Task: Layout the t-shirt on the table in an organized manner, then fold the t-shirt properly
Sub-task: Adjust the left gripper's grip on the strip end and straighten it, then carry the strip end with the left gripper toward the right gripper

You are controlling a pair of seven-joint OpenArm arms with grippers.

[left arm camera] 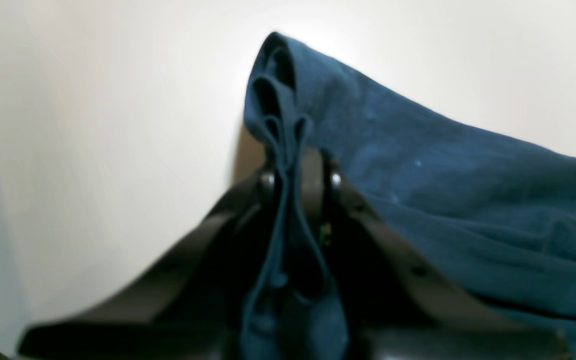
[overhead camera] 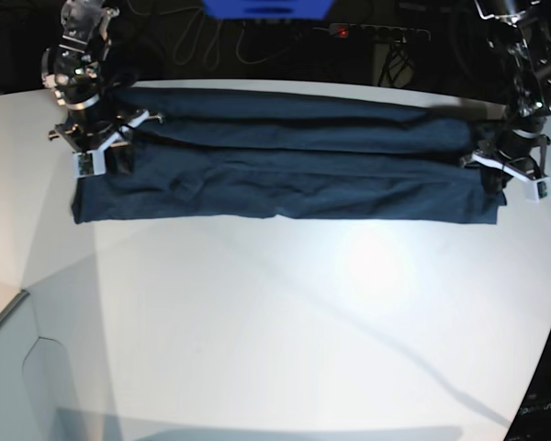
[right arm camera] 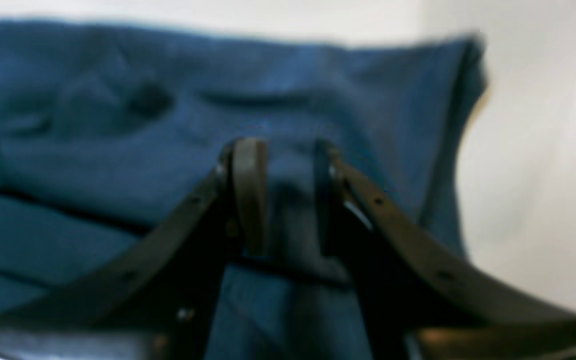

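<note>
The dark navy t-shirt (overhead camera: 285,175) lies as a long band, folded lengthwise, across the far part of the white table (overhead camera: 285,322). It lies between my two grippers. My left gripper (overhead camera: 503,170) is at the band's right end in the base view. In the left wrist view, the left gripper (left arm camera: 300,175) is shut on bunched folds of the t-shirt (left arm camera: 443,200). My right gripper (overhead camera: 101,147) is at the band's other end. In the right wrist view, the right gripper (right arm camera: 288,165) is partly open and holds none of the t-shirt (right arm camera: 118,150).
Behind the table run dark cables, a power strip (overhead camera: 376,33) with a red light and a blue object (overhead camera: 266,7). The table's curved edge (overhead camera: 542,367) falls away at the lower right. A grey ledge (overhead camera: 9,322) sits at the lower left.
</note>
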